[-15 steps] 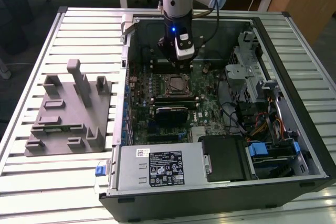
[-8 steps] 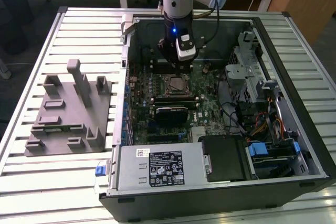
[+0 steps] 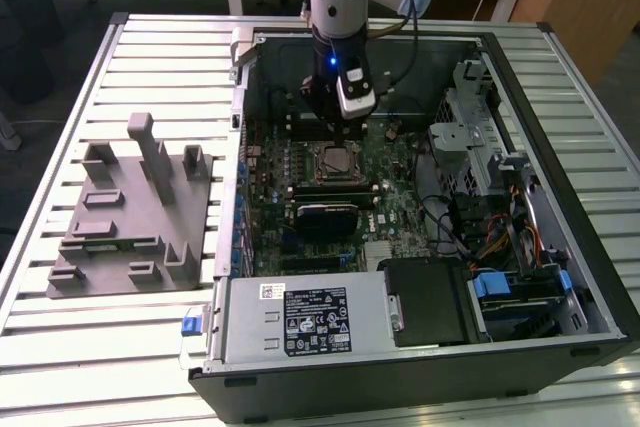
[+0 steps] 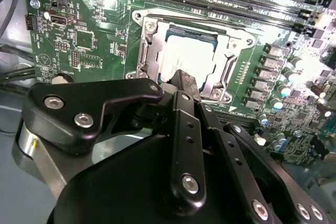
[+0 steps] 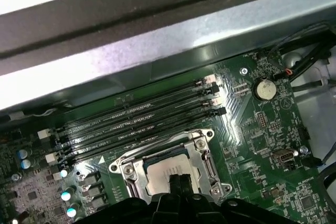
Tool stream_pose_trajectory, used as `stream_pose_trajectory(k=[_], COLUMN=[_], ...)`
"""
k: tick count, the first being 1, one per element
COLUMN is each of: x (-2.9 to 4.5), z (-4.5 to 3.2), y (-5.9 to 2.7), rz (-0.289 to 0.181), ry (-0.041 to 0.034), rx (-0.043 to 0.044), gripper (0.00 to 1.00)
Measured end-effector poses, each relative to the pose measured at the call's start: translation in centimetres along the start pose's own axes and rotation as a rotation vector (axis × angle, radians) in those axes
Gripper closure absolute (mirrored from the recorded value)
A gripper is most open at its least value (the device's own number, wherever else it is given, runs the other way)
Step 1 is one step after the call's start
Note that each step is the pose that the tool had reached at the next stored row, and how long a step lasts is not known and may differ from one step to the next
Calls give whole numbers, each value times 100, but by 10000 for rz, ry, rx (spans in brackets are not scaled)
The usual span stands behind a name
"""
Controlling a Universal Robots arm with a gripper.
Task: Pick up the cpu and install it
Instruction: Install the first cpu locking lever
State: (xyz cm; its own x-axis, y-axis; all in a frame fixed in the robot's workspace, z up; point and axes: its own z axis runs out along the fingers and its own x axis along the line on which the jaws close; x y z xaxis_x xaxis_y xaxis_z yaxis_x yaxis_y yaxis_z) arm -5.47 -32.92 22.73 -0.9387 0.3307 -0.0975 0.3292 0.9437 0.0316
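A slatted metal bench carries an open computer case, with a grey plastic fixture at the exterior view's left. The gripper hangs over the motherboard, jaws drawn together and holding nothing. The cpu sits in its socket just beneath the fingertips, beside the memory slots.

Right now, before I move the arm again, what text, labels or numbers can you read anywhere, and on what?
No text can be read.
Black label on the power supply, exterior view: white print, too small.
White sticker beside it: too small.
Motherboard lettering, second wrist view: blurred.
Memory slots markings, first wrist view: too small.
The cpu top: washed out by glare, no marking legible.
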Motion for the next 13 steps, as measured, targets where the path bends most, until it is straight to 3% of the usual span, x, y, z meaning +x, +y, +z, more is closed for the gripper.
stream_pose_trajectory(k=[6, 13], x=[-10, -9], z=[15, 32], y=[-32, -34], rz=[-232, -1136], ry=[7, 36], rx=[-27, -113], gripper=[89, 89])
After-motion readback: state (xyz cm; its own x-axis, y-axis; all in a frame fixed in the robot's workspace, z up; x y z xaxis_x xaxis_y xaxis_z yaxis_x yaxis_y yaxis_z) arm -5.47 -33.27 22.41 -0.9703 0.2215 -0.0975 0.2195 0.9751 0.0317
